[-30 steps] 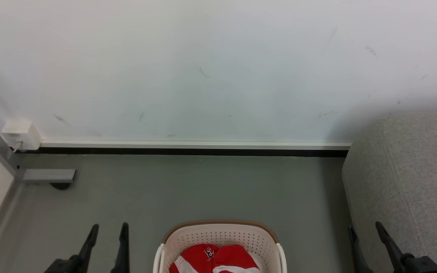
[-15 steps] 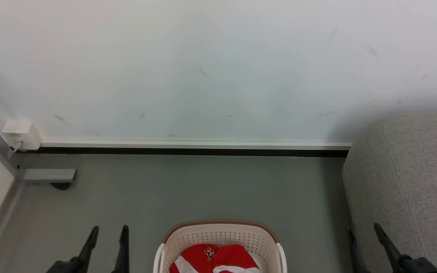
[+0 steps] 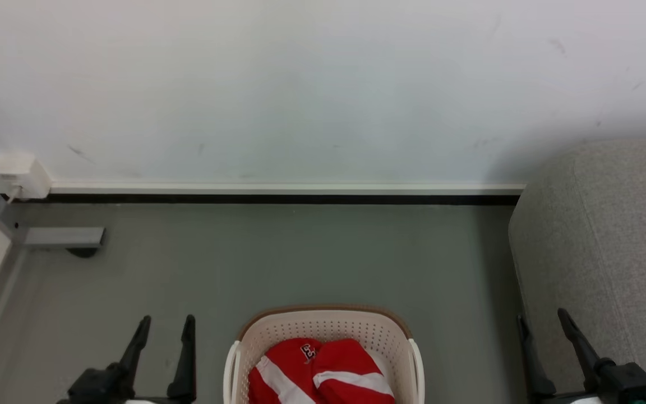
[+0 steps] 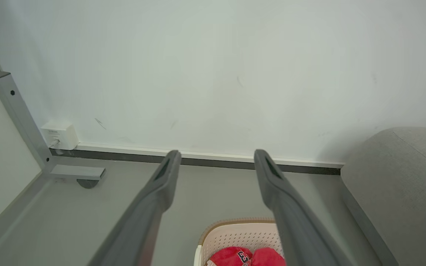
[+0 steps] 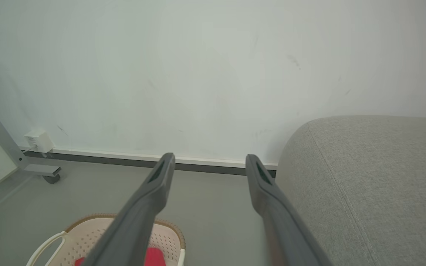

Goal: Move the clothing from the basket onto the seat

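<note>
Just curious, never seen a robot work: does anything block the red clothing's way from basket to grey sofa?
Nothing visible. The clothing lies uncovered in the basket; just floor lies between it and the seat.

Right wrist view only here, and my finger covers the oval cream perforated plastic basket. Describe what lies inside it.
Observer: A bright red fabric garment with white stripes and a small dark logo lies bunched inside the basket.
Operator: Report the left hand.
Observer: The left hand is open, left of the basket, holding nothing.
</note>
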Controlling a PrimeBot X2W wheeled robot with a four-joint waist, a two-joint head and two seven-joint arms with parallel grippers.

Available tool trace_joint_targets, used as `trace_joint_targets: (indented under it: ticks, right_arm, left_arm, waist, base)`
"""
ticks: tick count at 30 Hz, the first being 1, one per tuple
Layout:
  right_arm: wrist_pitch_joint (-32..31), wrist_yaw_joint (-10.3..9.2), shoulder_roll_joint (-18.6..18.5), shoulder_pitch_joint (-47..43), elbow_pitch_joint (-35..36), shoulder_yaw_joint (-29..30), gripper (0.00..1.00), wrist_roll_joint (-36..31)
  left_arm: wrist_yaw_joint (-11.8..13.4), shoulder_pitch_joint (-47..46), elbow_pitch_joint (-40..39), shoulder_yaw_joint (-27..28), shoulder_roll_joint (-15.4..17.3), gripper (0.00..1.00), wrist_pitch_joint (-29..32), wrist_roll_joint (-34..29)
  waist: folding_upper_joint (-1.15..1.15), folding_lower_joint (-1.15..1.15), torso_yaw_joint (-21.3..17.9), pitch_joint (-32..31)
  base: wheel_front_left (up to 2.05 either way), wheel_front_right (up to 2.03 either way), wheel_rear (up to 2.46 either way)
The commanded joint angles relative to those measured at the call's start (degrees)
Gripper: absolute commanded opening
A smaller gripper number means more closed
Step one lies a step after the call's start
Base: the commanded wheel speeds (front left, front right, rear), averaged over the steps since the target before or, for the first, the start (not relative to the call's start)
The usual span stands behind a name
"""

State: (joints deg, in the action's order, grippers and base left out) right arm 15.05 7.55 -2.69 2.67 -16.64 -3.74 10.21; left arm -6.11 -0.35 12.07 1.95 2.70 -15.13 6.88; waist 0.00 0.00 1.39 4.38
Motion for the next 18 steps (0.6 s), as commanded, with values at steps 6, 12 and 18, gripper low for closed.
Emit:
trace_joint_targets:
  ticks: [6, 12, 18]
  right_arm:
    - [0.20, -0.12, -0.34, 4.18, 1.52, 1.42, 1.00, -1.24]
    - [0.19, -0.12, -0.32, 9.04, 3.56, 2.85, 1.00, -2.04]
    - [0.19, -0.12, -0.32, 14.16, 5.56, 3.40, 1.00, -2.87]
  left_arm:
    - [-0.93, -5.86, 1.33, -3.83, 0.30, 1.00, -0.04, -0.10]
    - [-1.41, -14.29, 7.48, -11.81, 1.03, 1.00, -0.04, -0.01]
    - [-1.32, -25.36, 17.81, -21.51, 3.11, 1.00, -0.04, 1.90]
  waist:
    - [0.00, 0.00, -0.32, 9.77]
    - [0.00, 0.00, -0.66, 19.05]
    - [0.00, 0.00, -1.56, 27.92]
  base:
    - [0.00, 0.00, 0.00]
    - [0.00, 0.00, 0.00]
    - [0.00, 0.00, 0.00]
